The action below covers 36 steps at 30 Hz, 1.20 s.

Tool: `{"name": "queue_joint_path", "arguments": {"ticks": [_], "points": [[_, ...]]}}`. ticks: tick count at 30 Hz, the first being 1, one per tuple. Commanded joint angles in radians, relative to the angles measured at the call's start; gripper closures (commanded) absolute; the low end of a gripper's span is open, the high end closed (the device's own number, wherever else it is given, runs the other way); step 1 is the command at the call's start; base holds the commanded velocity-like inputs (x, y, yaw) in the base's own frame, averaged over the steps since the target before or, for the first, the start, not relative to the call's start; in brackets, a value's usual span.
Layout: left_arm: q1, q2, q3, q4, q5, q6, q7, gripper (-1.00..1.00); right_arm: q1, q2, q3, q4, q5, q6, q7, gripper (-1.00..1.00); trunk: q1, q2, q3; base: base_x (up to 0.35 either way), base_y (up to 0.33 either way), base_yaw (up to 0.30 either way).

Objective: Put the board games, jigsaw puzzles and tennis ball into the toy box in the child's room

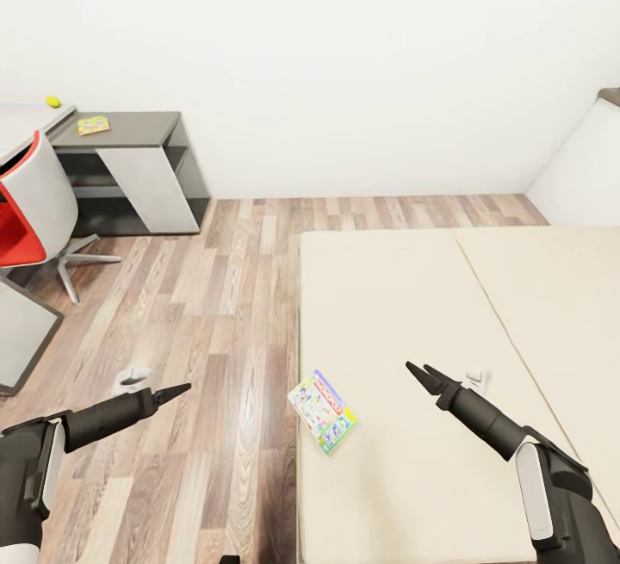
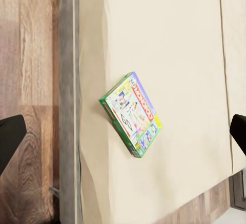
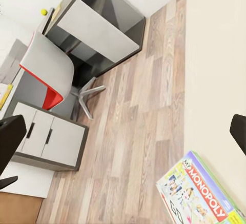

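A white-and-green board game [image 1: 322, 411] printed "MONOPOLY" lies flat on the bed [image 1: 517, 306], near the edge of its left beige pad. It also appears in both wrist views, as the board game [image 2: 132, 114] [image 3: 200, 197]. My left gripper [image 1: 179, 390] hovers over the floor to the left of it and is open, its fingers [image 2: 10, 137] wide apart. My right gripper [image 1: 417, 368] hangs over the bed to the right of the game, also open. On the far table [image 1: 138, 127] sit a yellow tennis ball [image 1: 53, 102] and a small colourful flat box [image 1: 93, 125]. The toy box is out of view.
A red-and-white swivel chair [image 1: 30, 202] stands before the desk. A low grey drawer cabinet [image 1: 17, 331] is at the left edge. Wood floor [image 1: 215, 288] runs between desk and bed. White walls close the back.
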Motion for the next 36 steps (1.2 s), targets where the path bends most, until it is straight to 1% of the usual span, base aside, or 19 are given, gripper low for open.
{"name": "queue_joint_path", "arguments": {"ticks": [1,18,26,36], "points": [[-0.001,-0.001,0.002,-0.001,-0.01,0.007,-0.01,-1.0,-0.001,0.001,-0.002,0.0,-0.004,0.008,0.003,-1.0,0.001,-0.002,0.0,0.0,0.0,0.069],[-0.001,0.0,0.002,-0.001,-0.01,0.007,-0.01,-1.0,-0.001,0.002,-0.002,-0.001,-0.003,0.007,0.003,-1.0,0.001,-0.002,0.028,0.0,0.0,0.068],[-0.001,0.0,0.002,-0.001,-0.01,0.007,-0.01,-1.0,-0.001,0.002,-0.003,-0.002,-0.004,0.007,0.004,-1.0,0.001,-0.002,0.041,0.0,0.0,0.02],[-0.001,0.0,0.002,-0.001,-0.01,0.007,-0.01,-1.0,-0.001,0.002,-0.004,-0.002,-0.006,0.007,0.004,-1.0,0.001,-0.002,0.048,0.0,0.0,0.002]]}}
